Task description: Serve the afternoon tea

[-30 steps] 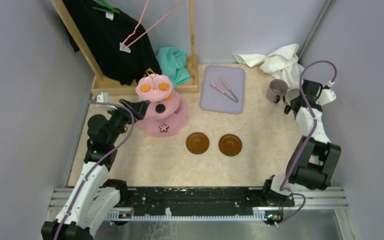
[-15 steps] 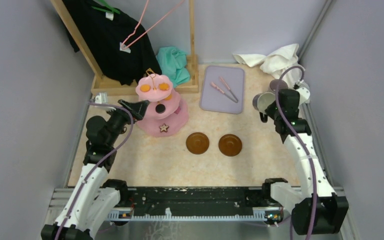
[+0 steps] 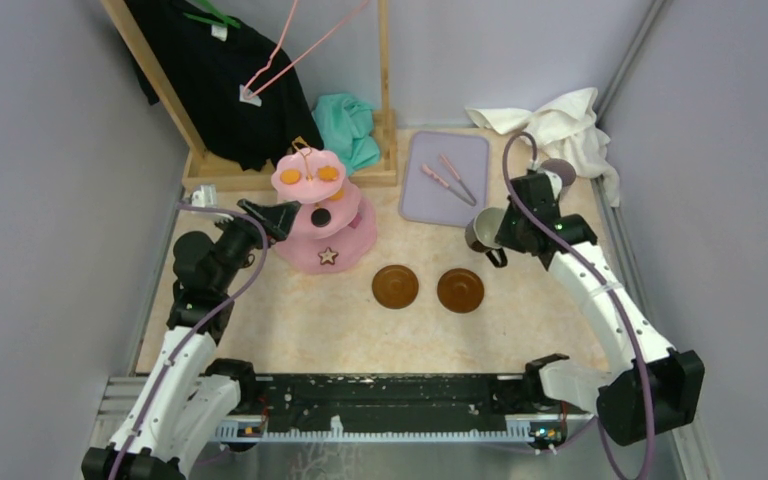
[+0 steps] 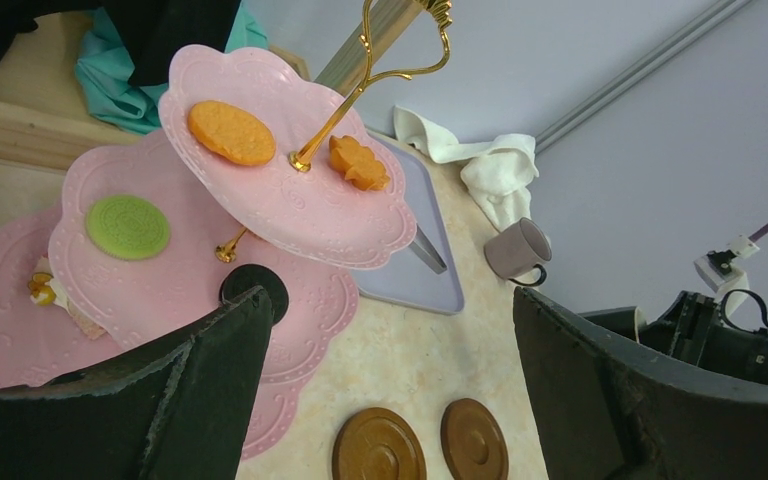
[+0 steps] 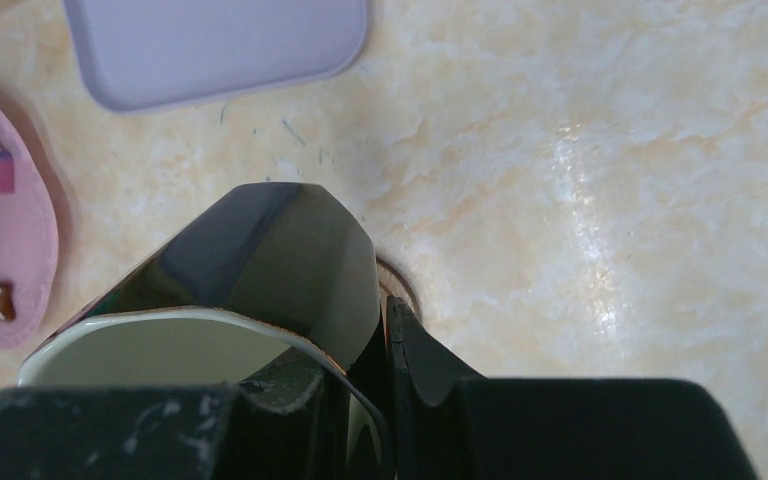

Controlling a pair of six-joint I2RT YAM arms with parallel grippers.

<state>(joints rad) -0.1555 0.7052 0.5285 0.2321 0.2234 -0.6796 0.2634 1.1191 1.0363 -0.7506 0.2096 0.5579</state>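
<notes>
Right pincer (image 3: 501,230) is clamped on the rim of the cream mug (image 3: 480,233), holding it up off the bench (image 3: 300,320) just past the near right corner of the lilac tray (image 3: 428,200). The mug's roughly upright, mouth facing up, handle on the near side. Pink tongs (image 3: 450,178) lie on the tray. Two brown saucers (image 3: 460,290) sit nearer than it. The mauve mug (image 3: 563,170) is to its right, half hidden by the arm. The three-tier stand (image 3: 358,235) is left of the tray, with the left pincer (image 3: 272,216) gaping wide beside it, holding nothing.
</notes>
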